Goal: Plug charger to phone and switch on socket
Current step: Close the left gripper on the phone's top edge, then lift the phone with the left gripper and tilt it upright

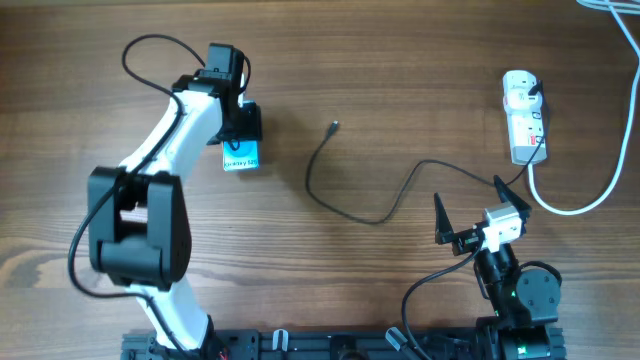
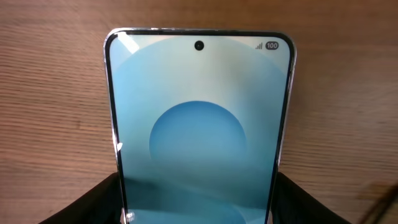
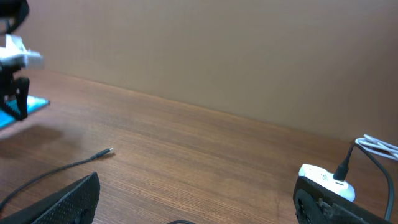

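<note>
The phone (image 1: 241, 158) with its turquoise screen is held just above the left of the table. My left gripper (image 1: 240, 128) is shut on it: in the left wrist view the phone (image 2: 199, 124) fills the frame and both black fingers press its long edges. The charger, a thin black cable (image 1: 385, 215), runs from the white socket (image 1: 524, 120) across the table, and its metal-tipped plug (image 1: 333, 126) lies free to the right of the phone. My right gripper (image 1: 467, 197) is open and empty near the cable, below the socket. The right wrist view shows the plug (image 3: 109, 150) and the socket (image 3: 323, 180).
A thick white lead (image 1: 600, 200) loops from the socket towards the right edge and up to the far right corner. The wooden table (image 1: 400, 60) carries nothing else. A plain brown wall (image 3: 217, 50) stands behind the table.
</note>
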Tool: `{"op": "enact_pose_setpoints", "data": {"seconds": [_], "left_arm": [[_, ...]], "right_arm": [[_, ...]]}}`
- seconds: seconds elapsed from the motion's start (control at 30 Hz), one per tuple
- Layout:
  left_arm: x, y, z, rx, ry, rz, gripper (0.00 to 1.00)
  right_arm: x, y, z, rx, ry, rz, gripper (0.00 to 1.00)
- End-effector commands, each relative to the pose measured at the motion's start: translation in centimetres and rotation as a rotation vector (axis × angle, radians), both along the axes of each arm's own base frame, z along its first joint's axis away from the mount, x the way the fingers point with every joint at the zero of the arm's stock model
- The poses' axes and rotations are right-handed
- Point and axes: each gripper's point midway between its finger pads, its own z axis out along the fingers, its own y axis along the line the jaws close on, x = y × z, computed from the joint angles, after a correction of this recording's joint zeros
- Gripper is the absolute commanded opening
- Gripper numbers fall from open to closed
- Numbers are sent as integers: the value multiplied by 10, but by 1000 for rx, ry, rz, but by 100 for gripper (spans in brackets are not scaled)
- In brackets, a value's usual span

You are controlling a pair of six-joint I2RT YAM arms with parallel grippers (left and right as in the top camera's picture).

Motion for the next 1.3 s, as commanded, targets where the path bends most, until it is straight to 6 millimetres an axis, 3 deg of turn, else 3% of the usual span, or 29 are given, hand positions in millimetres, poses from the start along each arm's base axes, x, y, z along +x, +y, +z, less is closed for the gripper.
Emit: {"op": "enact_pose_setpoints", "data": {"seconds": [0.0,0.2,0.37,0.43,0.6,0.8,0.93,1.1,1.27], "left_arm": [[12,-1,51,-42,-129,52,59],[9,-13,96,-182,-215,160,45],[2,-34,121,-326,-234,160,4],[1,-37,124,-364,-226,196,4],[-10,-66,131,-561,-137,223,4],[-44,-71,118,-613,65,386,4],[-78,-70,109,-617,257,612,4],[-109,-100,126,-775,481,617,4],[-117,-121,146,-919,580,572,4]], "right_arm": [[0,0,2,6,-7,1,100],[0,0,2,5,-7,1,100],[0,0,1,5,-5,1,100],[0,0,1,5,-4,1,100],[0,0,1,5,-5,1,100],[0,0,1,5,-4,1,100],[0,0,1,5,-5,1,100],[0,0,1,5,-5,1,100],[0,0,1,5,-5,1,100]]}}
